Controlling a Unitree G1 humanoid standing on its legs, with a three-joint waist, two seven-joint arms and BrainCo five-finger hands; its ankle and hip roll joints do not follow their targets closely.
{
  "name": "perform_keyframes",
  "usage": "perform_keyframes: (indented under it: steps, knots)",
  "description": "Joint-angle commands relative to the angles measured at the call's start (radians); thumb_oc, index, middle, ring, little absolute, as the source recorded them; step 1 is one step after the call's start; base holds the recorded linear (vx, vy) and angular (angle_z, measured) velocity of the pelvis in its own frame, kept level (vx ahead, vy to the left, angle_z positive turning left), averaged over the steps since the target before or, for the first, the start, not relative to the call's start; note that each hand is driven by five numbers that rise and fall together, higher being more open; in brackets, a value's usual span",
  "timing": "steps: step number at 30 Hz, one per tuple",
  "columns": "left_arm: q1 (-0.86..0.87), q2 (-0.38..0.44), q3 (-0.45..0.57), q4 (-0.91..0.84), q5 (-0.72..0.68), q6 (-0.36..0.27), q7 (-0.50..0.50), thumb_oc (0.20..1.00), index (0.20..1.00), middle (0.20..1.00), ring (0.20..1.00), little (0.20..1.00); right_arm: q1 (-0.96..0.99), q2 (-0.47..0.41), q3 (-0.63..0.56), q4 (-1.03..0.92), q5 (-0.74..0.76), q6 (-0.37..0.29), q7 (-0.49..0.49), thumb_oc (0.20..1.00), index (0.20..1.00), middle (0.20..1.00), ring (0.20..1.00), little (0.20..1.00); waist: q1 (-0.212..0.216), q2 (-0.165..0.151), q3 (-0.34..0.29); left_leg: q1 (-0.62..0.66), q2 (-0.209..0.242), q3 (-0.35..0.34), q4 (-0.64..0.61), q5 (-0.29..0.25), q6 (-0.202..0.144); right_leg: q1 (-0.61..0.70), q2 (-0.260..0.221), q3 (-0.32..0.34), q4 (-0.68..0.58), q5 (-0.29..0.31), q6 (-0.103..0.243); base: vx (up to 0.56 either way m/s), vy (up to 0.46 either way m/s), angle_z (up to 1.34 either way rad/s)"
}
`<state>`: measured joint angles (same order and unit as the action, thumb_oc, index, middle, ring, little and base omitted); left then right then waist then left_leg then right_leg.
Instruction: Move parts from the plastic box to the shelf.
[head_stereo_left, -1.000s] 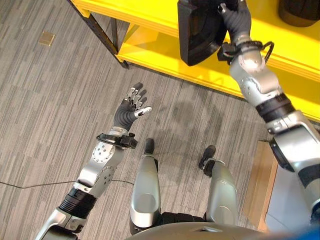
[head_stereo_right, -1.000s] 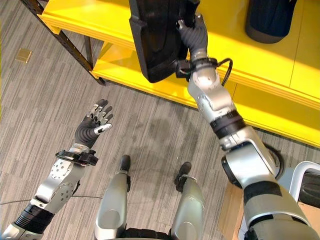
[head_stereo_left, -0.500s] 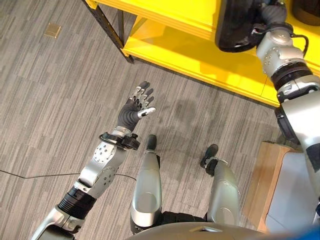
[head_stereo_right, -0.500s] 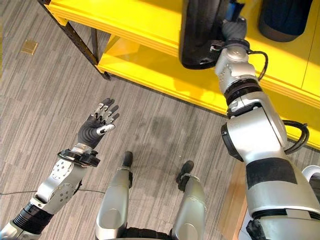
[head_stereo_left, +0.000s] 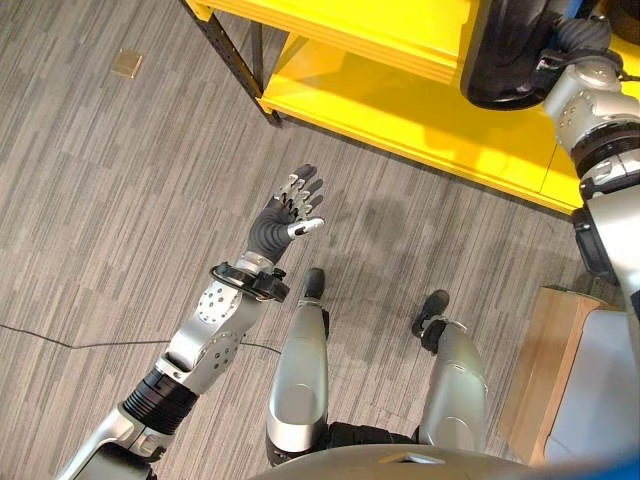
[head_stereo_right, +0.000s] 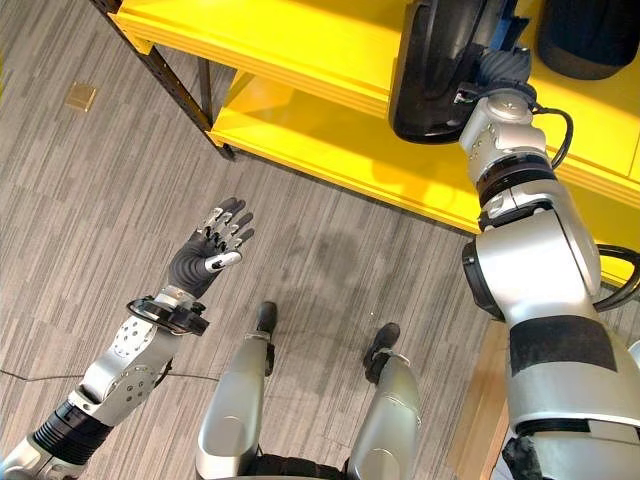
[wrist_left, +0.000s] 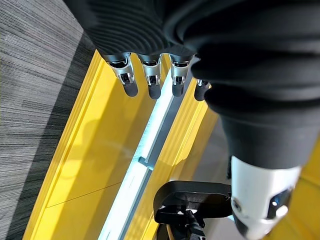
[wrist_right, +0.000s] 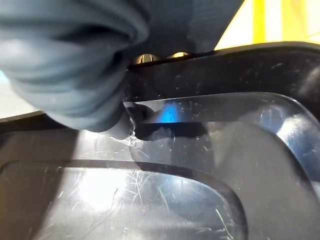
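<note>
- The left hand (head_stereo_left: 287, 215) is hovering over the grey carpet floor (head_stereo_left: 110, 200), nearest of all, with its fingers spread straight and holding nothing.
- Its own wrist view is looking past the dark fingertips (wrist_left: 130, 89) at the yellow shelf (wrist_left: 95, 165) from the front, something the head views are not giving.
- Farther out, the yellow shelf's lower board (head_stereo_right: 330, 150) is running across the floor, with a black upright post (head_stereo_left: 240, 60) at its corner.
- A small tan square (head_stereo_left: 127, 64) is lying on the carpet, well apart from the post.
- By the robot's right side, a pale wooden box (head_stereo_left: 545, 370) is standing on the floor.
- Farthest, the right hand (head_stereo_right: 500, 72) is reaching up to the shelf and gripping a large black plastic part (head_stereo_right: 440, 70), which is resting against the upper board.
- The right wrist view is showing what the head views cannot: the thumb (wrist_right: 117, 127) pressing on the part's glossy, scratched surface (wrist_right: 200, 175) with the fingers wrapped over its rim.
- Another dark part (head_stereo_right: 585, 35) is sitting on the shelf beside it.
</note>
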<state>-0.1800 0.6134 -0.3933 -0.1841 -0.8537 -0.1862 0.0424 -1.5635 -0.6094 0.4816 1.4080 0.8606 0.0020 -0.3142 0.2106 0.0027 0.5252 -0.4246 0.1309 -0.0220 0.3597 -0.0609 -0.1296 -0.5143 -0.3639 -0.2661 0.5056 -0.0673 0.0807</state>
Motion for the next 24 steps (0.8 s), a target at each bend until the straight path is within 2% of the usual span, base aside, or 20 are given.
perform_keyframes:
  steps: [1, 11, 18, 19, 21, 22, 23, 24]
  knots:
    - [-0.01, 0.058, -0.007, -0.164, -0.02, -0.065, -0.031, 1.0, 1.0, 1.0, 1.0, 1.0, -0.21, -0.026, 0.05, 0.004, 0.021, -0.05, 0.009, 0.2, 0.2, 0.2, 0.2, 0.2, 0.033, -0.029, -0.016, -0.085, 0.079, -0.067, 0.088, -0.059, -0.032, 0.188, -0.087, 0.04, -0.23, 0.152, 0.124, 0.03, -0.019, 0.16]
    - [-0.026, 0.061, -0.043, -0.165, -0.036, -0.057, -0.045, 1.0, 1.0, 1.0, 1.0, 1.0, -0.236, -0.046, 0.031, 0.008, 0.085, -0.064, 0.001, 0.2, 0.2, 0.2, 0.2, 0.2, 0.062, -0.024, -0.023, -0.103, 0.069, -0.085, 0.08, -0.054, -0.031, 0.207, -0.09, 0.01, -0.245, 0.154, 0.129, 0.02, -0.011, 0.06]
    - [-0.018, 0.08, -0.054, -0.17, -0.05, -0.048, -0.057, 1.0, 1.0, 1.0, 1.0, 1.0, -0.255, -0.091, 0.011, 0.009, 0.133, -0.07, 0.0, 0.2, 0.2, 0.2, 0.2, 0.2, 0.09, -0.021, -0.028, -0.122, 0.061, -0.101, 0.068, -0.047, -0.032, 0.222, -0.095, -0.019, -0.267, 0.161, 0.136, 0.05, -0.013, 0.11]
    - [-0.018, 0.081, -0.056, -0.17, -0.052, -0.048, -0.059, 1.0, 1.0, 1.0, 1.0, 1.0, -0.255, -0.097, 0.008, 0.011, 0.14, -0.072, -0.002, 0.2, 0.2, 0.2, 0.2, 0.2, 0.093, -0.021, -0.034, -0.114, 0.067, -0.106, 0.068, -0.071, -0.036, 0.232, -0.09, -0.017, -0.265, 0.141, 0.145, 0.04, -0.015, 0.08]
    - [-0.018, 0.084, -0.062, -0.172, -0.054, -0.046, -0.064, 1.0, 1.0, 1.0, 1.0, 1.0, -0.261, -0.112, 0.003, 0.01, 0.156, -0.077, -0.003, 0.2, 0.2, 0.2, 0.2, 0.2, 0.098, -0.019, -0.029, -0.129, 0.06, -0.105, 0.07, -0.049, -0.033, 0.227, -0.096, -0.027, -0.27, 0.159, 0.138, 0.03, -0.01, 0.09]
    - [-0.019, 0.084, -0.062, -0.172, -0.055, -0.046, -0.064, 1.0, 1.0, 1.0, 1.0, 1.0, -0.262, -0.112, 0.003, 0.009, 0.156, -0.077, -0.002, 0.2, 0.2, 0.2, 0.2, 0.2, 0.098, -0.019, -0.035, -0.121, 0.065, -0.109, 0.069, -0.071, -0.037, 0.235, -0.091, -0.023, -0.268, 0.141, 0.146, 0.03, 0.004, 0.09]
    - [-0.018, 0.088, -0.065, -0.171, -0.056, -0.045, -0.068, 1.0, 1.0, 1.0, 1.0, 1.0, -0.267, -0.13, 0.003, 0.013, 0.17, -0.077, 0.0, 0.2, 0.2, 0.2, 0.2, 0.2, 0.103, -0.017, -0.032, -0.134, 0.057, -0.107, 0.068, -0.05, -0.033, 0.228, -0.097, -0.032, -0.272, 0.158, 0.139, 0.12, -0.01, 0.06]
    - [-0.02, 0.088, -0.067, -0.172, -0.057, -0.045, -0.067, 1.0, 1.0, 1.0, 1.0, 1.0, -0.268, -0.135, 0.003, 0.016, 0.172, -0.077, -0.001, 0.2, 0.2, 0.2, 0.2, 0.2, 0.106, -0.017, -0.04, -0.128, 0.059, -0.111, 0.064, -0.07, -0.037, 0.235, -0.093, -0.029, -0.272, 0.14, 0.148, 0.05, 0.009, 0.04]
